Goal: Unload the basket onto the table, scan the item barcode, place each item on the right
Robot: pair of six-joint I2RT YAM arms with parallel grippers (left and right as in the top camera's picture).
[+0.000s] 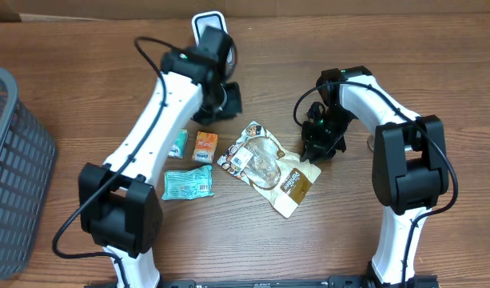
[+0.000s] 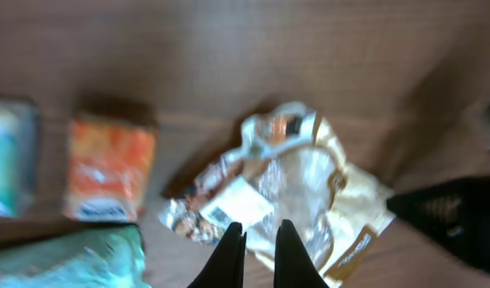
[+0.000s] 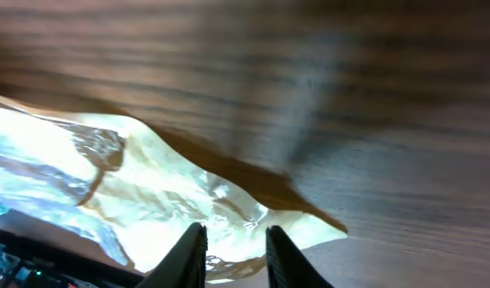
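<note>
At the far left, the grey mesh basket [image 1: 13, 160] stands well apart from everything else, so you have open table [image 1: 85, 88] on that side. Your left gripper [image 2: 256, 232] hangs over the middle with its fingers pressed together and nothing showing between them. Beyond it, at the far edge, is a white-rimmed device [image 1: 209, 22] that may be the scanner.

A teal packet [image 1: 187, 184], a small teal carton [image 1: 178, 144] and an orange packet [image 1: 205, 146] lie close together, just left of the snack pouch [image 1: 264, 164], which looks like the item to scan. The pouch lies flat and crinkled in the centre with a white label [image 2: 233, 204] facing up. That label carries the barcode.

Your right gripper [image 3: 235, 240] is at the pouch's right edge, its fingers a little apart with foil in the gap. It does not pinch the foil but merely straddles it.

The foil looks slick and floppy, so a shallow hold on one edge could slip, or the pouch could fold and hide the label. Dragging it left would shove the orange packet. Both arms are near each other over the pouch, so closing in further invites a knock. The free room lies to the right of the pouch and on its near side.
</note>
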